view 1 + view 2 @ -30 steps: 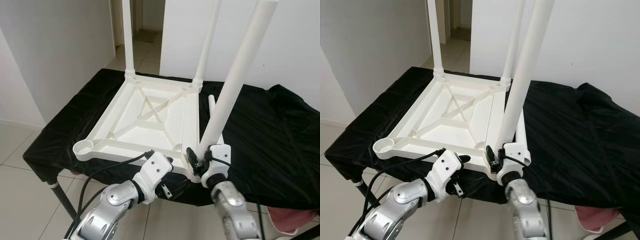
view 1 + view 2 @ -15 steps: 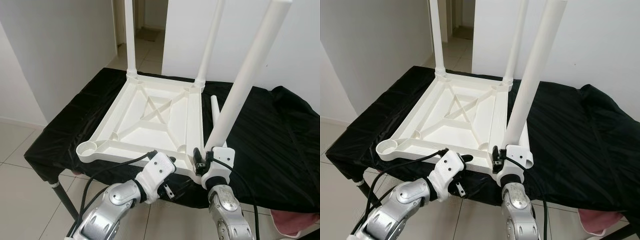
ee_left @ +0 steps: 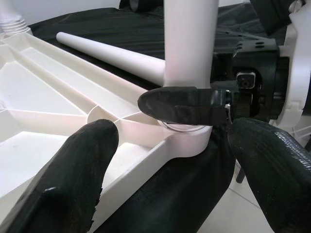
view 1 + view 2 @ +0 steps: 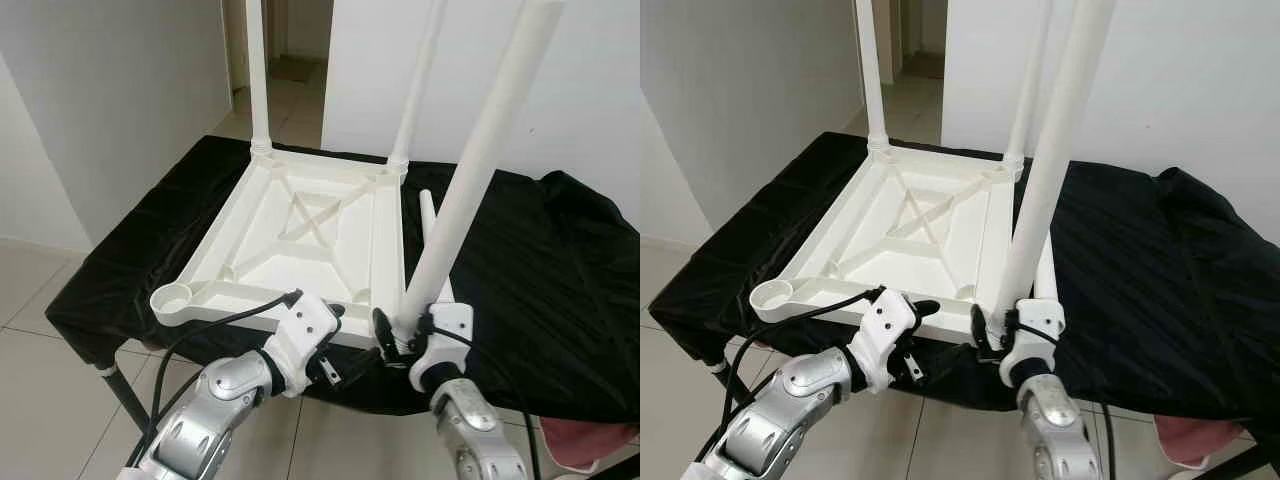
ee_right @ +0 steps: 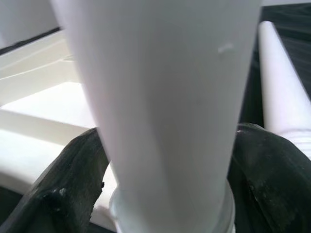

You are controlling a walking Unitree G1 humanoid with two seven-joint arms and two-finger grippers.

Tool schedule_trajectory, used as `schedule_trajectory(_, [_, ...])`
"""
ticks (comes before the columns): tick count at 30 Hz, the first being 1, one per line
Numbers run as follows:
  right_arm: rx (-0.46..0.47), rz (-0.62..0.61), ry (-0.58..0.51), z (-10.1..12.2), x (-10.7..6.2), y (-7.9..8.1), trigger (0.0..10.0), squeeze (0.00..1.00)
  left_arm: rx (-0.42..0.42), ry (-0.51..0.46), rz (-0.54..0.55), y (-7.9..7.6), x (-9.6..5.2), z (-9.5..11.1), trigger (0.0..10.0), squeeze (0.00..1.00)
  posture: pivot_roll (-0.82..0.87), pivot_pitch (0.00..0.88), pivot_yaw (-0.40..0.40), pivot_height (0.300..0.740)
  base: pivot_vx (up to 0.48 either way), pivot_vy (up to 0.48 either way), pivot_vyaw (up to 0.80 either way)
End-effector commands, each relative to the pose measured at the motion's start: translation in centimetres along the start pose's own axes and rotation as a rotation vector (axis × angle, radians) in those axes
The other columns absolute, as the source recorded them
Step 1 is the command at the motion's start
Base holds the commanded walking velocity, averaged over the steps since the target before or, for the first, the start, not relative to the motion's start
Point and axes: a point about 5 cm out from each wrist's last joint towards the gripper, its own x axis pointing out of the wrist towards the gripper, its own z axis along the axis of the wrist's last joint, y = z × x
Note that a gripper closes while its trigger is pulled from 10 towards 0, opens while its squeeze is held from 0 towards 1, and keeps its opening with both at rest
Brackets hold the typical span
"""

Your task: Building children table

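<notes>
The white children's tabletop [image 4: 300,235] lies upside down at centre frame on a black-draped table [image 4: 540,270], ribbed underside up, two legs [image 4: 258,75] standing at its far corners. A loose leg [image 4: 427,215] lies on the cloth just right of it. Half a second earlier the near-right leg [image 4: 470,190] leaned further right; it now stands slightly steeper. The right tool [image 4: 400,335] reaches up from lower centre, clamped around that leg's base at the corner socket. The left tool [image 3: 165,145], fingers spread, hovers at the tabletop's near edge.
</notes>
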Motion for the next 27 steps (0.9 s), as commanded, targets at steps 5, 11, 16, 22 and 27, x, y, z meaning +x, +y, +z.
schedule_trajectory(5, [-0.021,0.124,-0.023,0.7,0.3,-0.6,10.0,0.0,-0.011,-0.008,-0.059,-0.7,0.0,0.0,10.0,0.0,-0.01,0.088,-0.019,0.74,0.0,0.0,0.0])
schedule_trajectory(11, [-0.109,0.342,-0.017,1.2,1.1,-1.1,10.0,0.0,-0.006,-0.013,-0.085,-1.3,0.0,0.0,10.0,0.0,-0.02,0.092,-0.011,0.74,0.0,0.0,0.0])
schedule_trajectory(16, [-0.134,0.4,-0.01,1.3,1.3,-1.4,10.0,0.0,0.006,-0.012,-0.095,-1.5,0.1,-0.1,10.0,0.0,-0.02,0.092,-0.011,0.74,0.0,0.0,0.0])
schedule_trajectory(22, [-0.138,0.385,0.053,0.3,1.9,-2.8,0.0,0.0,0.023,-0.016,-0.086,-1.3,0.0,0.2,10.0,0.0,0.0,0.098,-0.014,0.74,0.0,0.0,0.0])
schedule_trajectory(27, [-0.125,0.405,0.047,0.2,1.8,-2.8,0.0,0.0,0.022,-0.012,-0.084,-1.2,-0.1,0.1,10.0,0.0,-0.01,0.1,-0.012,0.74,0.0,0.0,0.0])
